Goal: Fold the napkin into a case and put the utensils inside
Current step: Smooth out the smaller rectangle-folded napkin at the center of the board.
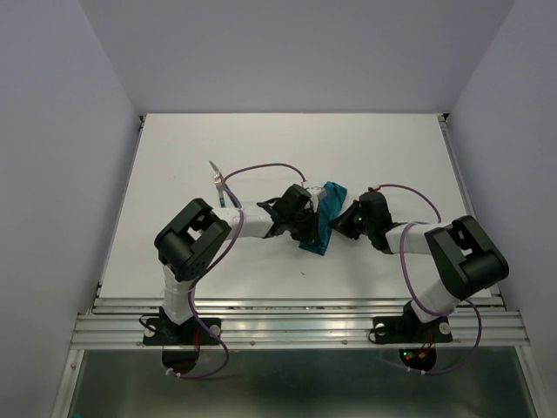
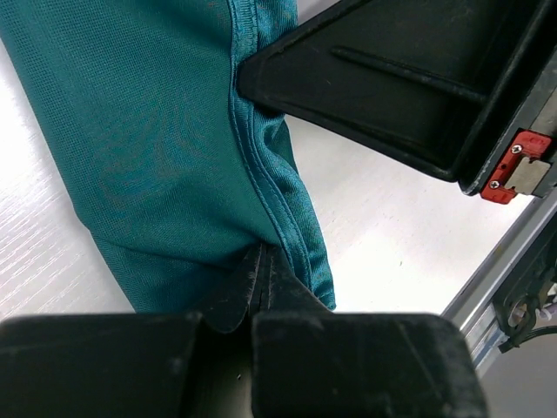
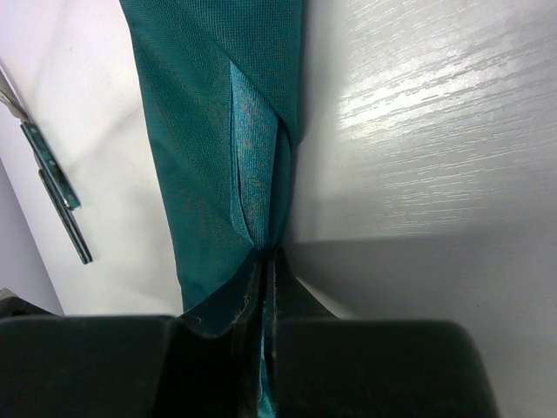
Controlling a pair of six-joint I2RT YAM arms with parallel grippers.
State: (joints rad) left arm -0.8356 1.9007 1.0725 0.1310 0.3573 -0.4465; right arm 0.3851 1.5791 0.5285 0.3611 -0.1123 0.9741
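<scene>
The left claw [image 2: 259, 263] and the right claw [image 3: 266, 261] both pinch the napkin [image 2: 148, 148] tightly, so an uneven pull may undo its fold.

Just a white table [image 1: 374, 148] boxed in by plain pale-lilac walls [image 1: 296, 52] at 9, 12 and 3 o'clock, aluminium rail [image 1: 296, 329] along 6. Soft, even light.

The white table [image 1: 261, 148] carries a folded teal napkin [image 1: 324, 222], with utensils [image 1: 218, 183] lying apart from it

High rear overview of the table [image 1: 261, 148]; two wrist close-ups sharing the napkin [image 2: 148, 131].
</scene>
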